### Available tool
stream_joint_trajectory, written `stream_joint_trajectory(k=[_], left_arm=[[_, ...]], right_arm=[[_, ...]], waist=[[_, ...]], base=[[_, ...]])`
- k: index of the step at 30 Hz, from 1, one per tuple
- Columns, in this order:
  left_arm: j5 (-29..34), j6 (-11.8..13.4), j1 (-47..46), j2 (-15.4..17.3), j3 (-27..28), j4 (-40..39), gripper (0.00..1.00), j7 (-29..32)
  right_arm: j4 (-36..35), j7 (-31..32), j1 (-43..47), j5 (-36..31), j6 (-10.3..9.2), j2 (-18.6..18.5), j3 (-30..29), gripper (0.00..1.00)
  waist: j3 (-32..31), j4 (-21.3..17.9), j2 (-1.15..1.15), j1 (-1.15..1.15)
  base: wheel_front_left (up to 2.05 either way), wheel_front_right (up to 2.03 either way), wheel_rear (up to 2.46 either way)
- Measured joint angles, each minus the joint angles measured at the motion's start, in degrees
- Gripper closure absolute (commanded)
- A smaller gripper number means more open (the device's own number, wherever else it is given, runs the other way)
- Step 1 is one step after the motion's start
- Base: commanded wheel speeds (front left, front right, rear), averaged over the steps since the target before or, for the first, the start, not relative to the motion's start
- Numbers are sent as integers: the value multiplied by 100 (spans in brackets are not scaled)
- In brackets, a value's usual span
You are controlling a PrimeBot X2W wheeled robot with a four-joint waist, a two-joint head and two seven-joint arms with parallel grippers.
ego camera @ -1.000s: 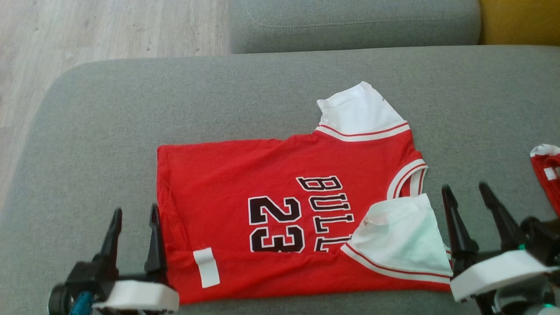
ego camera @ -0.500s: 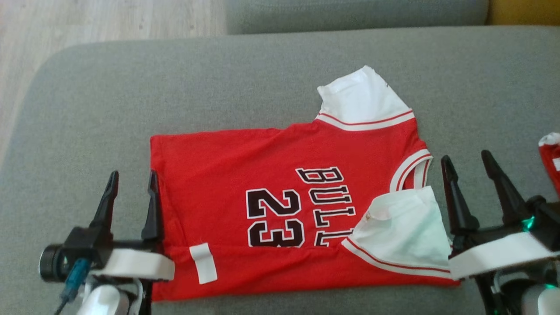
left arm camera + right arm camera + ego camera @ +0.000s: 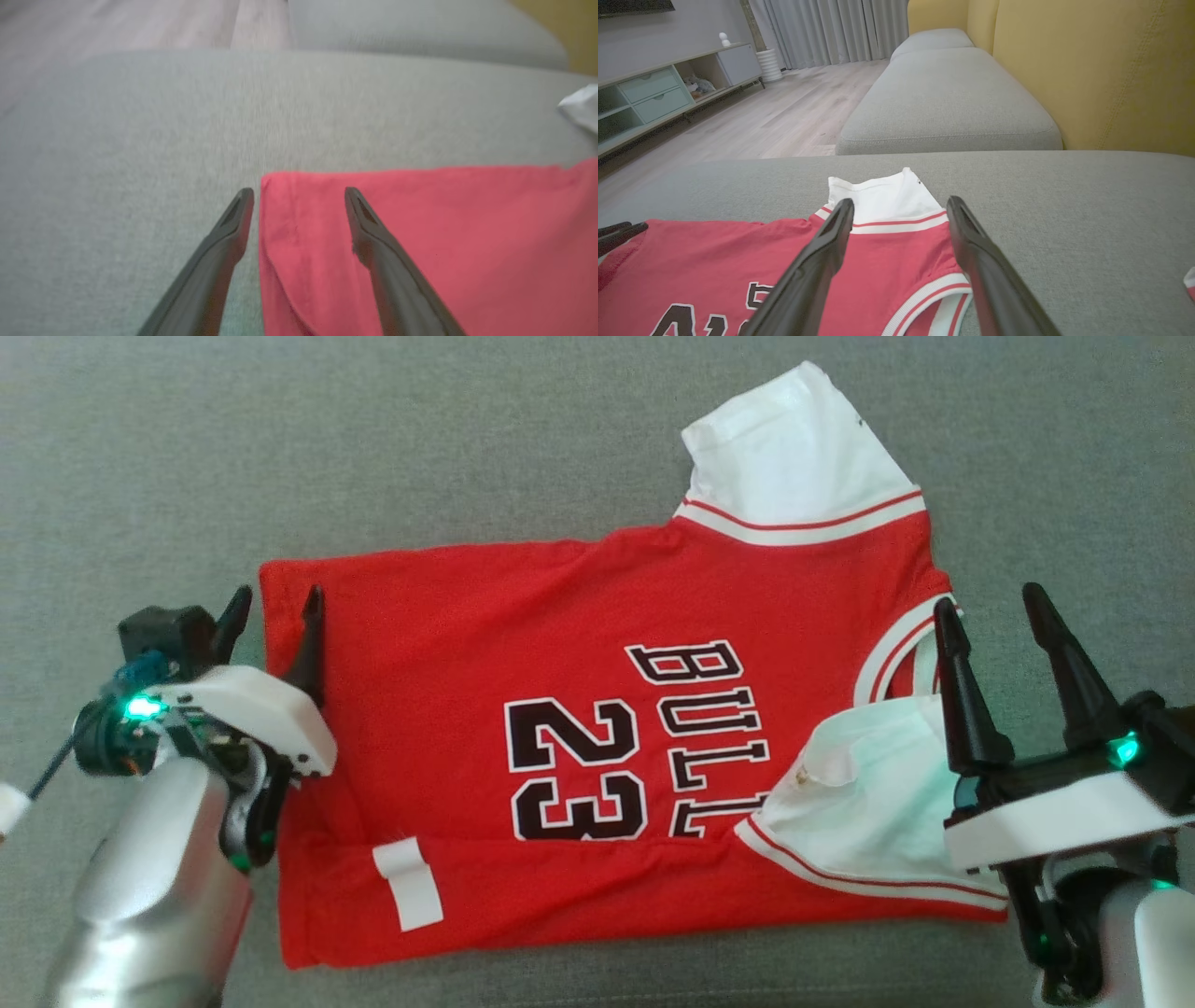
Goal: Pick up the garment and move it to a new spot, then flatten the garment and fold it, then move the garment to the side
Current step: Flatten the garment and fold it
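The garment (image 3: pixel 579 709) is a red jersey with white sleeves and black "BULLS 23" lettering, lying flat on the grey sofa cushion (image 3: pixel 467 439), its near edge folded over. My left gripper (image 3: pixel 273 599) is open at the jersey's hem end, one finger over the red cloth (image 3: pixel 420 242), the other over the cushion. My right gripper (image 3: pixel 991 598) is open at the collar end, above the near white sleeve (image 3: pixel 868 803). In the right wrist view the fingers frame the far white sleeve (image 3: pixel 882 196) and the red shoulder. Neither gripper holds anything.
A second grey cushion (image 3: pixel 943 98) lies beyond this one, with a yellow backrest (image 3: pixel 1101 70) to its right. Wooden floor (image 3: pixel 752 121) and a low cabinet (image 3: pixel 654 93) are beyond the cushion's far left. A bit of another red-and-white cloth (image 3: pixel 1190 280) lies at the right.
The head camera has tilted down and closer. Both grippers have advanced over the jersey's ends; the left one now straddles the hem's far corner. The jersey has not moved.
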Motion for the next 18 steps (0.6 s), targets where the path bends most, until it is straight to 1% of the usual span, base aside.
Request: stream_joint_trajectory(k=[2,5,6,7,8,10,14,17,18], left_arm=[[-90,-87,-163,-4,-2,450,0,186],[-231,-260,-415,-8,25,904,0,279],[-274,-322,-529,-23,25,1027,2,330],[-326,-381,-622,-48,27,1132,60,338],[-353,-430,-688,-60,26,1213,100,338],[-354,-510,-773,-71,23,1354,100,314],[-347,-578,-826,-140,-2,1541,100,24],[-324,-582,-876,-205,-49,1626,100,-148],[-310,-624,-900,-220,-87,1630,100,-202]], right_arm=[[96,-54,-68,0,0,2,14,0],[194,-105,-82,10,0,3,22,0],[231,-164,-83,11,0,3,20,0],[275,-214,-93,19,0,3,15,0],[335,-252,-135,26,0,3,13,0],[422,-411,-296,67,0,3,4,0],[783,-679,-861,146,0,-20,-90,0],[1230,-734,-1345,267,0,-162,-101,0],[1413,-746,-1513,319,0,-234,-98,0]], waist=[[85,-46,0,-1],[141,-114,0,-3],[152,-128,0,-3],[156,-137,0,-3],[159,-140,0,-2],[166,-135,0,-3],[179,-108,0,-2],[203,-51,0,-3],[219,-22,0,-2]], base=[[0,0,0],[0,0,0],[0,0,0],[0,0,0],[0,0,0],[0,0,0],[0,0,0],[0,0,0],[0,0,0]])
